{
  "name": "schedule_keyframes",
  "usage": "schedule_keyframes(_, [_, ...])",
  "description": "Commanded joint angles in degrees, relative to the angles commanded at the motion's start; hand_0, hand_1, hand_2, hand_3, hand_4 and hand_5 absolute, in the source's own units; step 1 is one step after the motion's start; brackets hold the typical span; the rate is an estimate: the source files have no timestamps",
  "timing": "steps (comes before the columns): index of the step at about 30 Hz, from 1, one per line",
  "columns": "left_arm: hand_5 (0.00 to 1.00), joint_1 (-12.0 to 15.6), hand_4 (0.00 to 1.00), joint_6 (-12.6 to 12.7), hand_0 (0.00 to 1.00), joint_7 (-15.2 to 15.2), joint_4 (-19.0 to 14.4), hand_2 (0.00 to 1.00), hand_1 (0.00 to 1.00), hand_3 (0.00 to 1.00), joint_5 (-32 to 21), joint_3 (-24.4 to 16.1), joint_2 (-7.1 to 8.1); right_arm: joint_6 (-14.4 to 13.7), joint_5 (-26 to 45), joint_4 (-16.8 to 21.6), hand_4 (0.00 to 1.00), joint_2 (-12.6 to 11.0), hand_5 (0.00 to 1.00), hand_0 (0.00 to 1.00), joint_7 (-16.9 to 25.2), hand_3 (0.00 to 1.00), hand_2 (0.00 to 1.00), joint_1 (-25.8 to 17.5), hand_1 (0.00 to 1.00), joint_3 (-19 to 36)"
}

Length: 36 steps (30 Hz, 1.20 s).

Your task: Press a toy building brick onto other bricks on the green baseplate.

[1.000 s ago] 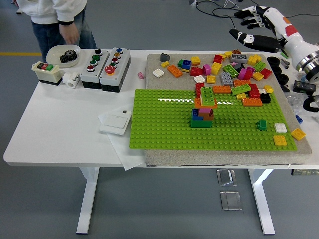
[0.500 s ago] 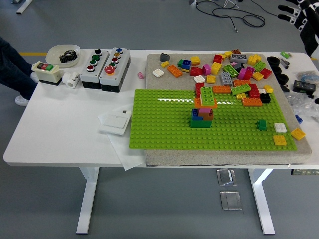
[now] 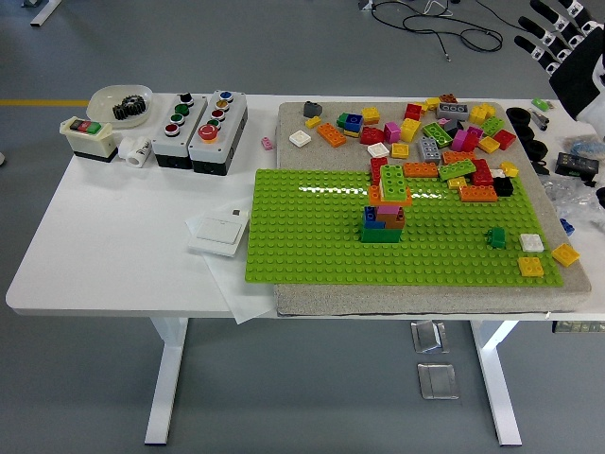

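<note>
The green baseplate lies on a grey mat on the white table. Near its middle stands a small stack of bricks in blue, pink, orange and green, topped by a light green brick resting on orange ones. Loose bricks of many colours are heaped along the plate's far right edge. My right hand hangs high at the top right corner, off the table, with its fingers spread and nothing in it. It is far from the stack. My left arm is out of sight.
On the plate's right end sit a dark green brick, a white one and a yellow one. Button boxes, a switch box and a bowl with a gear stand far left. A white card lies beside the plate.
My right hand rose from the table's far right corner to the picture's top right and now shows spread fingers. The person at the far left walked out of view.
</note>
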Motion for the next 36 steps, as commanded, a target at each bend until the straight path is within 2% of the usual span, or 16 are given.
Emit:
schedule_keyframes(8, [0.643, -0.87, 0.72, 0.02, 0.875, -0.16, 0.0, 0.84, 0.843, 0.637, -0.08, 0.17, -0.05, 1.98, -1.53, 1.13, 0.998, -0.23, 0.998, 0.994, -1.49, 0.96, 0.929, 0.13, 0.905, -0.81])
schedule_keyframes(16, [0.643, -1.67, 0.72, -0.02, 0.88, -0.55, 0.0, 0.839, 0.843, 0.64, 0.17, -0.26, -0.07, 2.31, -1.92, 1.69, 0.998, -1.06, 0.998, 0.971, -1.82, 0.986, 0.958, 0.04, 0.889, -0.96])
schedule_keyframes(36, [0.644, -1.84, 0.72, -0.12, 0.882, -0.36, 0.0, 0.838, 0.844, 0.638, 0.51, -0.41, 0.04, 3.04, -2.2, 2.42, 0.998, -2.37, 0.998, 0.961, -2.97, 0.979, 0.949, -0.12, 0.872, -0.82])
